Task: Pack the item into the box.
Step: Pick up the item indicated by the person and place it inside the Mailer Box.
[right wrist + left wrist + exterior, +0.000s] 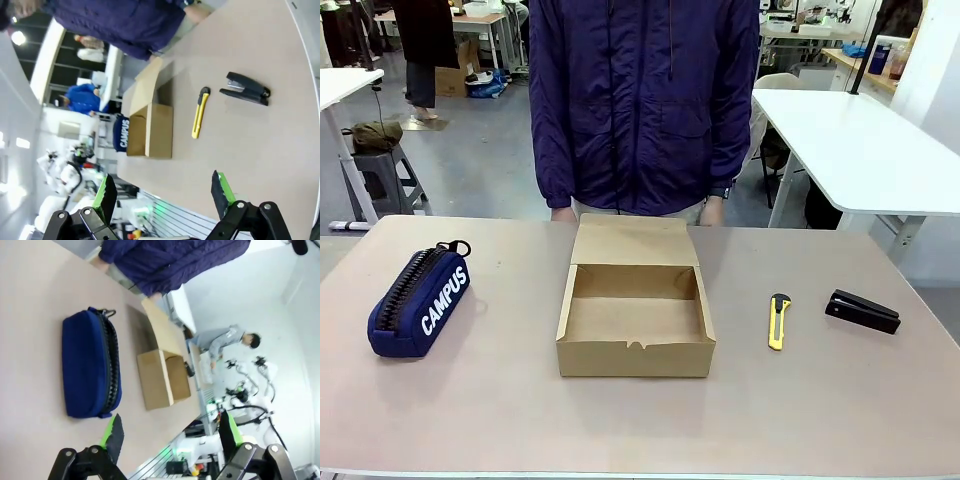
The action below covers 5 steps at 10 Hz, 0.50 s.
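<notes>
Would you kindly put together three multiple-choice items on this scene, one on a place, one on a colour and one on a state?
1. Where does the yellow knife lie relative to the box?
A) inside it
B) on the table, between it and the black stapler
C) on top of it

2. What colour is the pencil case?
A) red
B) green
C) navy

3. How does the box's lid stand?
A) open, folded back
B) shut flat
C) taped down

Answers:
1 B: the knife rests on bare tabletop with the stapler on its other side.
2 C: the case's fabric is navy with white lettering.
3 A: the box's empty inside shows.
</notes>
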### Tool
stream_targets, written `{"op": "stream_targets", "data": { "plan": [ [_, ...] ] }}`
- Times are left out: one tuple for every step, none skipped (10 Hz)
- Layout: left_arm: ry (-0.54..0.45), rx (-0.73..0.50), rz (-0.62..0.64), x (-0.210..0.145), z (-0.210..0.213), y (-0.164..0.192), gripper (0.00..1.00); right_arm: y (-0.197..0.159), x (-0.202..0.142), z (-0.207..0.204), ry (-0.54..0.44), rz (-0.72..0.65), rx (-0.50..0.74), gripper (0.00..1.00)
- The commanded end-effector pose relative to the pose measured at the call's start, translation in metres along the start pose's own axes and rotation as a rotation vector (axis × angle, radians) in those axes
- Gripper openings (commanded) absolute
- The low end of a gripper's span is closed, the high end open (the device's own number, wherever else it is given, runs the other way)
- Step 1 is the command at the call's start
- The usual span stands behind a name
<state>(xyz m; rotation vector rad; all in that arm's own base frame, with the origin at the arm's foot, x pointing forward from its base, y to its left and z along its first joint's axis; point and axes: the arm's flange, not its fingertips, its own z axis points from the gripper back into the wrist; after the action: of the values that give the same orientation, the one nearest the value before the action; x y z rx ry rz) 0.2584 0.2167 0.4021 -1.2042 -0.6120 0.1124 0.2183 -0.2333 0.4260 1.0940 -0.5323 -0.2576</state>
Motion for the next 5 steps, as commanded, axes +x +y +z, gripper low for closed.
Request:
{"op": "stream_targets", "data": {
  "plan": [
    [-0.001, -0.041, 0.005, -0.016, -0.043, -0.005, 1.0, -0.012, 0.024, -0.01, -0.02, 0.005, 0.088, 1.0],
    [-0.005, -0.047, 0.018, -0.018, -0.05, -0.007, 1.0, -0.016, 0.021, -0.012, -0.028, 0.007, 0.079, 1.0],
    [-0.012, -0.041, 0.013, -0.017, -0.055, -0.012, 1.0, -0.017, 0.019, -0.011, -0.037, 0.005, 0.073, 1.0],
    [-0.022, 0.001, 0.018, -0.015, -0.057, -0.013, 1.0, -0.017, 0.017, -0.012, -0.051, 0.005, 0.037, 1.0],
    [-0.028, 0.033, -0.006, -0.015, -0.064, -0.018, 1.0, -0.024, 0.015, -0.016, -0.036, -0.029, 0.068, 1.0]
  ]
}}
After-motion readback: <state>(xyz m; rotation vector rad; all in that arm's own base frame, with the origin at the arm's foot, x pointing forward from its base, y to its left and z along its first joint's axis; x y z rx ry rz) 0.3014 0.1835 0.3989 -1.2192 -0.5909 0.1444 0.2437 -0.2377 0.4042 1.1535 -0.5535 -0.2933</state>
